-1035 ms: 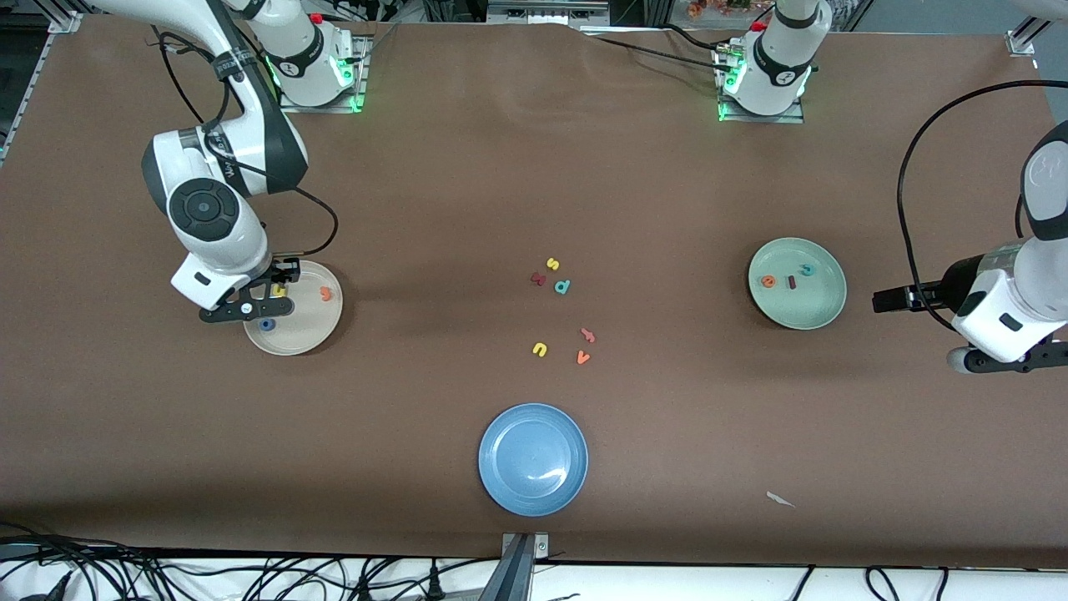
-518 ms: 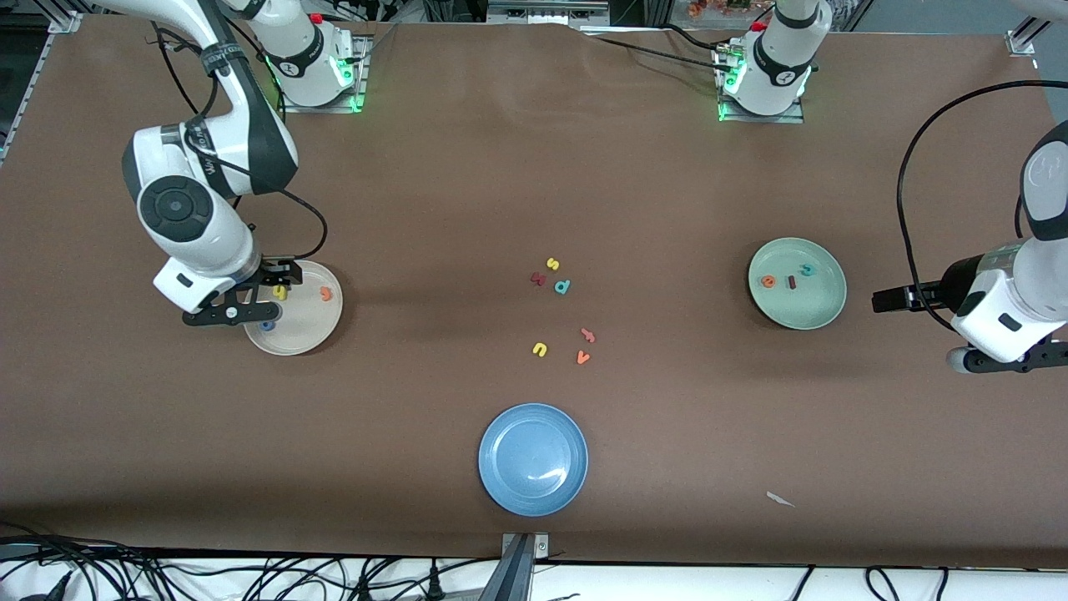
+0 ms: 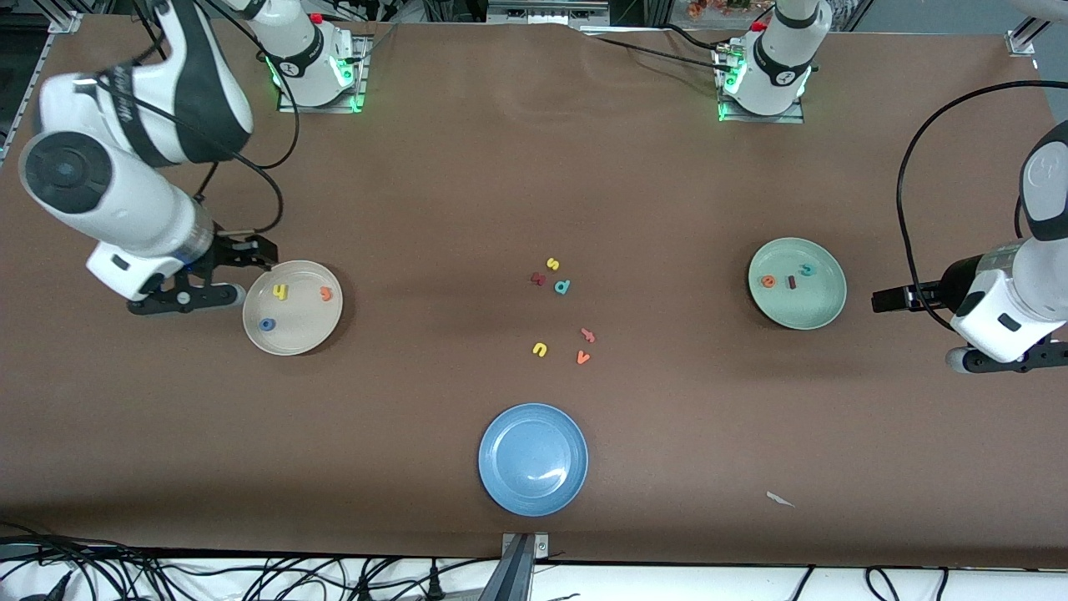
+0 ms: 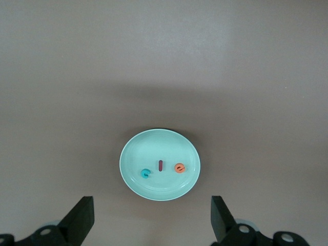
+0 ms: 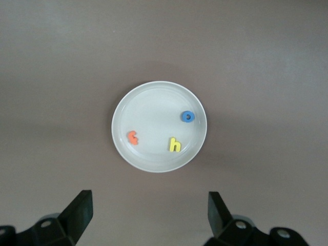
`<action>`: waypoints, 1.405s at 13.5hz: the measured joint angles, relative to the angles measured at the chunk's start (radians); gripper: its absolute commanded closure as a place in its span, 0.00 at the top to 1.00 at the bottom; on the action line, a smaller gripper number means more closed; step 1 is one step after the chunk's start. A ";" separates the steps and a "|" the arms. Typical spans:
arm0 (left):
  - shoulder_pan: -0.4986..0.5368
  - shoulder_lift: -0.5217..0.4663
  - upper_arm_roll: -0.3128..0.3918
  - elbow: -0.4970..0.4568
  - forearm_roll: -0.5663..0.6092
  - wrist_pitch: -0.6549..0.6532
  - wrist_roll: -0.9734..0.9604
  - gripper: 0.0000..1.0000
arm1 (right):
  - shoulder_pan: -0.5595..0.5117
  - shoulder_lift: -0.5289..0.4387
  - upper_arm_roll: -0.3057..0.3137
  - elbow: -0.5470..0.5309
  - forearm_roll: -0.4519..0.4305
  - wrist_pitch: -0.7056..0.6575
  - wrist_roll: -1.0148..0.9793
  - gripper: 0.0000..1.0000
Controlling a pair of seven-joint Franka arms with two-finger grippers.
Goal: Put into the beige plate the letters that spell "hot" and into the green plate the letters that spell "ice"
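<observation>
Right gripper (image 3: 188,294) has lifted off the beige plate (image 3: 292,338), jaws spread and empty.
Near the right arm's table edge that plate holds blue o (image 3: 267,324), yellow h (image 3: 281,291), orange t (image 3: 326,293); the green plate (image 3: 813,313) holds e (image 3: 768,281), i (image 3: 791,282), c (image 3: 806,270); left gripper (image 3: 1014,361) waits beside it, jaws spread.

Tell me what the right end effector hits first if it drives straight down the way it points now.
Most likely the beige plate. The right end effector stands open, pointing down from high above the beige plate at the right arm's end. Its wrist view shows the plate ahead of the fingertips, not between them; depth is uncertain.
</observation>
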 measured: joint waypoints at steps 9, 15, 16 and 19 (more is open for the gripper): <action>-0.001 0.000 0.000 -0.001 0.000 0.000 0.000 1.00 | -0.088 -0.100 -0.051 0.010 0.035 -0.055 -0.193 1.00; -0.001 0.000 0.000 -0.002 0.000 0.000 0.000 1.00 | -0.090 -0.123 -0.066 0.101 0.035 -0.137 -0.193 1.00; -0.001 0.000 0.000 -0.002 0.000 0.000 0.000 1.00 | -0.090 -0.120 -0.066 0.111 0.035 -0.146 -0.193 1.00; -0.001 0.000 0.000 -0.002 0.000 0.000 0.000 1.00 | -0.090 -0.114 -0.066 0.115 0.035 -0.151 -0.193 1.00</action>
